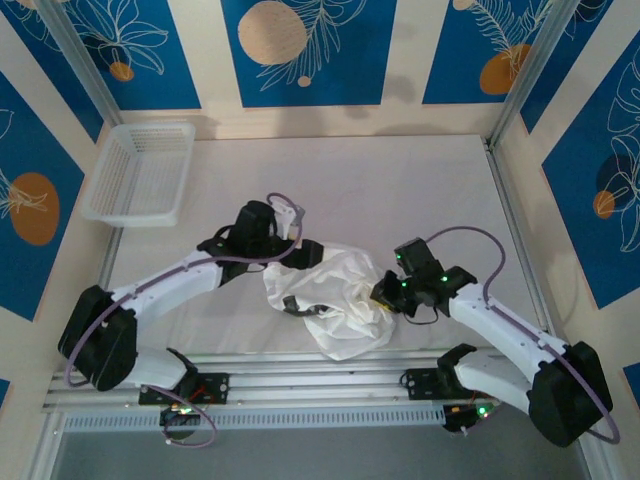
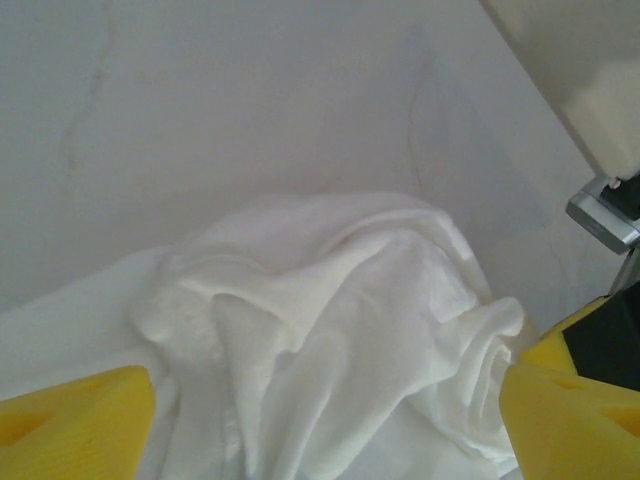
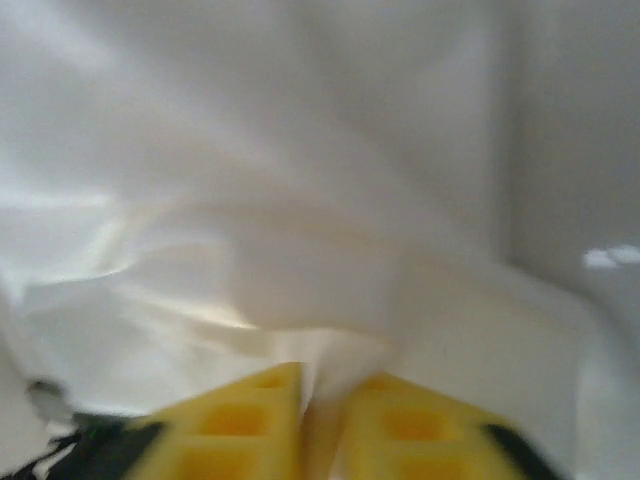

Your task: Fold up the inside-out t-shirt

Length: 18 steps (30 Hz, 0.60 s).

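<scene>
The inside-out t-shirt (image 1: pixel 335 300) lies crumpled in a white heap at the table's near middle, between both arms. My left gripper (image 1: pixel 300 252) hangs over the heap's far left edge; in the left wrist view its yellow fingers (image 2: pixel 75 405) stand wide apart, open, with rumpled t-shirt cloth (image 2: pixel 330 330) below them. My right gripper (image 1: pixel 383 292) is at the heap's right side. In the right wrist view its yellow fingers (image 3: pixel 235 420) are pressed together, shut on a fold of t-shirt cloth (image 3: pixel 330 365).
A white mesh basket (image 1: pixel 140 172) sits at the far left of the table. Metal frame posts (image 1: pixel 520 240) run along the right side, and a rail (image 1: pixel 330 375) runs along the near edge. The white tabletop (image 1: pixel 400 180) stretches beyond the heap.
</scene>
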Motion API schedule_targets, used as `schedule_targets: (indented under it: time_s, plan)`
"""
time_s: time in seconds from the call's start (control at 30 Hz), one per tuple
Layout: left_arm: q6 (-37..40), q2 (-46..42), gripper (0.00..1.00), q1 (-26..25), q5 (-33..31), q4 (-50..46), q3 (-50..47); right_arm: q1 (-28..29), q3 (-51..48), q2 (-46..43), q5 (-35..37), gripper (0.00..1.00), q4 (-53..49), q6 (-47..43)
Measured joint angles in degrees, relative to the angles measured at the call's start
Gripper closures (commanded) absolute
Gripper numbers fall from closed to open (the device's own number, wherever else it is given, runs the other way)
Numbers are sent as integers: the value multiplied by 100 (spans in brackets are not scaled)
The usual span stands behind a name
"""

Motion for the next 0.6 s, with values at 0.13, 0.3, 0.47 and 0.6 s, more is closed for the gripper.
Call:
schedule_targets:
  time_s: [0.13, 0.3, 0.47, 0.6]
  plan:
    - [-35, -107, 9, -109, -409, -192, -103, 1021, 87, 393, -157, 100, 883, 15]
    - [-28, -468, 9, -76, -960, -332, -175, 2074, 824, 1939, -286, 79, 999, -431]
    - [-28, -509, 9, -63, -1078, -358, -179, 2323, 1532, 2546, -162, 61, 638, -820]
    - [-72, -509, 8, -63, -1073, -271, -264, 1996, 1443, 1355, 293, 59, 494, -706]
